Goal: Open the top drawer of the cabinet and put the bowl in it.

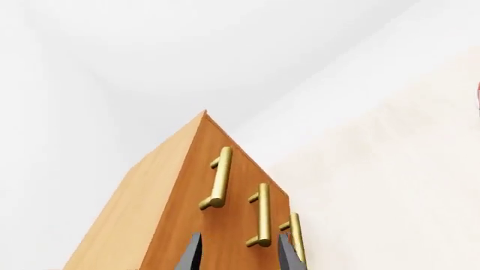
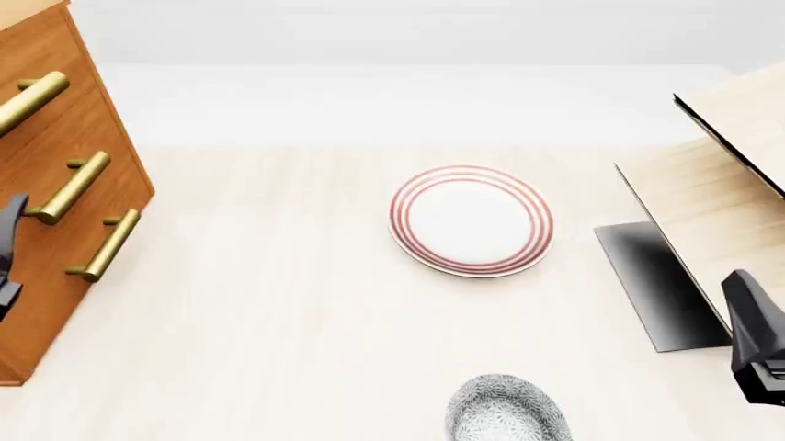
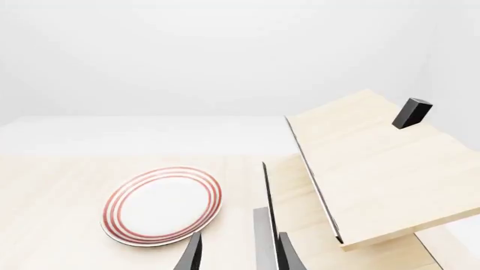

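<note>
1. The cabinet is tall, orange-brown wood, with three drawers shut flush, each carrying a brass bar handle.
2. The top drawer sits uppermost; its handle is a brass cylinder.
3. The left gripper faces the cabinet front, fingers parted and holding nothing, near the lowest handles.
4. The bowl is small and round, densely speckled grey-and-white, lying well apart from both grippers, between them.
5. The right gripper is likewise spread and empty, beside a pale wooden structure, with a red-ringed plate ahead.
</note>
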You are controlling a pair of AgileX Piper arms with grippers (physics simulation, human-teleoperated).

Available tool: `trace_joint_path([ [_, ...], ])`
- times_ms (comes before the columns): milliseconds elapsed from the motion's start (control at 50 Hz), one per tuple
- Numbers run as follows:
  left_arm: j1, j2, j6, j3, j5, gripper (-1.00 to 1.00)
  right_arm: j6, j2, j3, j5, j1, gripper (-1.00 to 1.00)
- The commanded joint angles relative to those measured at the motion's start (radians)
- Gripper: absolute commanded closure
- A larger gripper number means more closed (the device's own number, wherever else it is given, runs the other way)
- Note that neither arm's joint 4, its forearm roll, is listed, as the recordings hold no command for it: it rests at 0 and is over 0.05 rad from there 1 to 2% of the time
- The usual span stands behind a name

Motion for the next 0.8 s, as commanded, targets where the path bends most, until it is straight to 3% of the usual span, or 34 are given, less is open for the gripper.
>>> trace_joint_path([
  [20,0.0,0.048,0.156,-0.022,-0.03,-1.0,0.0,-0.002,0.001,0.0,0.0,-1.0],
  [60,0.013,0.053,0.199,-0.007,-0.053,-1.0,0.0,-0.001,0.001,0.0,0.0,-1.0],
  [160,0.011,0.077,0.231,-0.027,-0.059,-1.0,0.0,-0.001,0.001,0.0,0.0,-1.0],
  [180,0.017,0.093,0.285,-0.01,-0.089,-1.0,0.0,-0.001,0.001,0.0,0.0,-1.0],
  [240,0.029,0.133,0.356,0.017,-0.144,-1.0,0.0,-0.001,0.001,0.0,0.0,-1.0],
  [280,0.016,0.132,0.329,-0.018,-0.112,-1.0,0.0,-0.001,0.001,0.0,0.0,-1.0],
  [460,0.037,0.183,0.417,-0.01,-0.165,-1.0,0.0,-0.001,0.001,0.0,0.0,-1.0],
  [620,0.041,0.206,0.443,-0.061,-0.149,-1.0,0.0,-0.001,0.001,0.0,0.0,-1.0],
  [660,0.051,0.227,0.491,-0.054,-0.18,-1.0,-0.001,-0.001,0.001,0.0,0.0,-1.0],
  [800,0.057,0.249,0.514,-0.066,-0.195,-1.0,0.0,-0.001,0.001,0.0,0.0,-1.0],
])
